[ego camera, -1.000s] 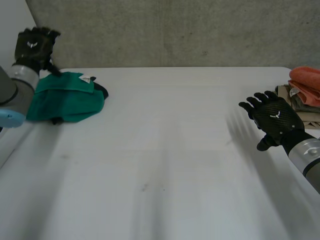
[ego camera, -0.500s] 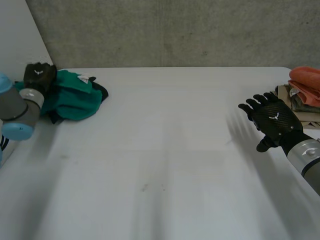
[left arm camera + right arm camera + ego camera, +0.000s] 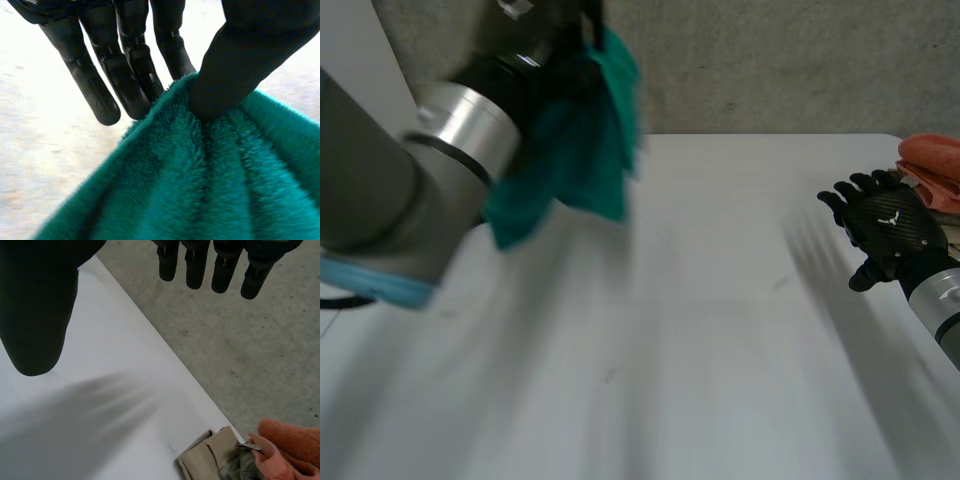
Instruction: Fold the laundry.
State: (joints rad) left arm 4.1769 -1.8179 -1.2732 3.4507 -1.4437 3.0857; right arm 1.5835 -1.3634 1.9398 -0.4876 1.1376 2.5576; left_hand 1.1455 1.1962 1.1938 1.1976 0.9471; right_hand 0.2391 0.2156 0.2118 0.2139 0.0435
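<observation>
1. The left hand pinches the green towel between its thumb and straight fingers, holding it up over the far left of the white table.
2. The right hand hovers over the table's right side, fingers spread, grasping nothing.
3. An orange cloth lies on beige cloths at the far right edge.

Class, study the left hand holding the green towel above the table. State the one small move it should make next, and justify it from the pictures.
Probably lower the green towel onto the bare middle of the table. The left hand pinches it between thumb and fingers, hanging bunched in the air; the right hand is open, free to help spread it.
</observation>
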